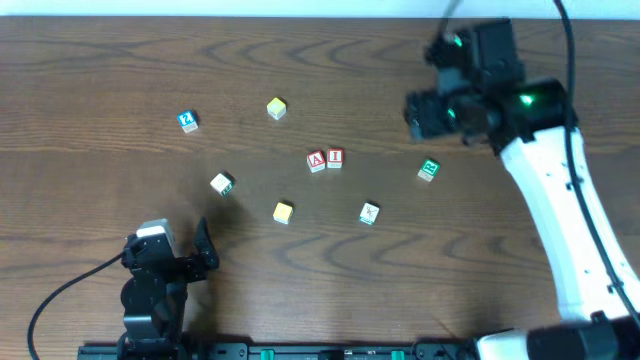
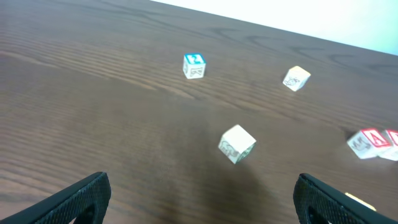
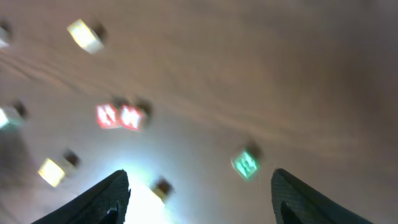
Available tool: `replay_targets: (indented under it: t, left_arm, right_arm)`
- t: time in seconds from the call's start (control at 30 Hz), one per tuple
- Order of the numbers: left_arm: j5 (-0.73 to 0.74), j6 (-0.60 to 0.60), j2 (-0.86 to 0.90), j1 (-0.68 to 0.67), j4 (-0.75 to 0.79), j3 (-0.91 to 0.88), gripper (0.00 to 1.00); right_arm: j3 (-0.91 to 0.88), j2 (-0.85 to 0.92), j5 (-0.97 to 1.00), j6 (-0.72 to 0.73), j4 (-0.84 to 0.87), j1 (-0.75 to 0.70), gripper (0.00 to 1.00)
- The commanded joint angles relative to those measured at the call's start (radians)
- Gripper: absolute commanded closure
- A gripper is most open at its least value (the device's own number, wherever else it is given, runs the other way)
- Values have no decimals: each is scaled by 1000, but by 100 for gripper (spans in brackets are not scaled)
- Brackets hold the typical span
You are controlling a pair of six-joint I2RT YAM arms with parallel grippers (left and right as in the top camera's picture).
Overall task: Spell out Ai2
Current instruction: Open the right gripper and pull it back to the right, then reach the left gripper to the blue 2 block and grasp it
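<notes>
The red-framed "A" cube and the red-framed "I" cube sit side by side, touching, in the middle of the table. They show at the right edge of the left wrist view and as a blurred red pair in the right wrist view. The blue-framed "2" cube lies apart at the far left. My left gripper is open and empty at the front left. My right gripper is open and empty, raised at the back right.
A green-marked cube lies right of the red pair, another in front of it. Two yellow cubes and a pale green-marked cube are scattered on the left. The right arm spans the right side.
</notes>
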Motion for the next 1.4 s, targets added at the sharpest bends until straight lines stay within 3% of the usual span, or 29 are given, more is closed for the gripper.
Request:
replay_targets:
  t: [0.0,0.13,0.37,0.6,0.8,0.9,1.1,1.37]
  left_arm:
    - [-15,16,-6,2,-1,-16,5]
    - [89,-92,-3,2,43,-10,4]
    - [-50,-75,202,3,50,186,5]
    - [-183,-20,780,4,-145,579,5]
    - [-173,50,1258,4,-246,915,5]
    - [-140,127,1431,4,-189,1026,5]
    - [-72,130,1626,5,52,1075,5]
    - [-21,35,1795,35,193,1080,5]
  right_arm:
    - [-163,-132,-74,-58,50,-18,25]
    - [-335,-263,-62,-64,127,-17,19]
    - [-370,-274,-63,-34,177,-15,16]
    - [-370,-274,-62,-34,244,-16,14]
    - [-370,-274,-42,-34,256,-16,8]
    - [-370,-274,-39,-34,255,-21,7]
    - [-370,-274,-39,-34,254,-39,6]
    - [-370,-274,-39,-34,255,-43,4]
